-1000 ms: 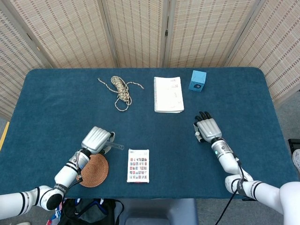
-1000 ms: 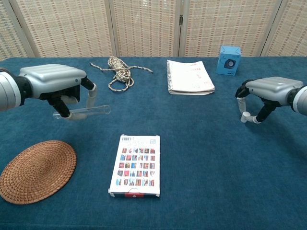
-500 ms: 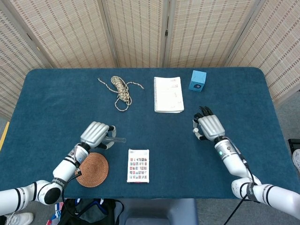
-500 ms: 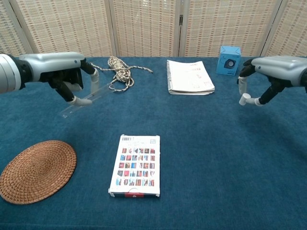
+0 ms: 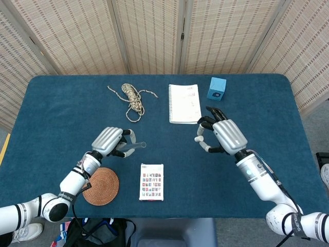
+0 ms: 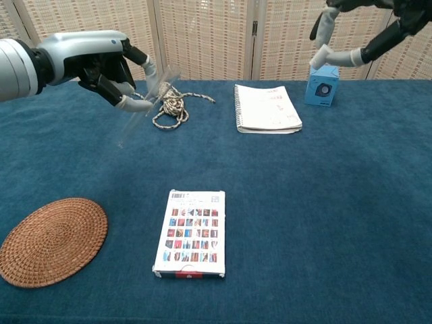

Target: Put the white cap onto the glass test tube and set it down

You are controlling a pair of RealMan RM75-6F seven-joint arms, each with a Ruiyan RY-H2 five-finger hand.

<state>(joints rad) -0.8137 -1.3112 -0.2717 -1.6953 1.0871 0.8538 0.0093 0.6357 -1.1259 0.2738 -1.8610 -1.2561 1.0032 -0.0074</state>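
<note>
My left hand (image 5: 109, 141) is raised above the table's left front and grips the glass test tube (image 6: 138, 120). In the chest view the tube slants, its upper end up and to the right near the rope. My right hand (image 5: 224, 135) is lifted over the middle right of the table, its top cut off by the chest view's upper edge. It pinches the small white cap (image 5: 198, 139) between thumb and a finger, with the other fingers spread. The cap and the tube are well apart, with a stretch of blue cloth between them.
On the blue table (image 5: 61, 108) lie a coiled rope (image 5: 133, 98), a spiral notebook (image 5: 185, 103) and a blue cube (image 5: 216, 88) at the back. A woven coaster (image 5: 102, 186) and a printed box (image 5: 151, 181) lie near the front edge.
Both hands have risen and moved toward the table's middle. The tube went from lying level in the left hand to slanting upward. The right hand carried the cap up and leftward.
</note>
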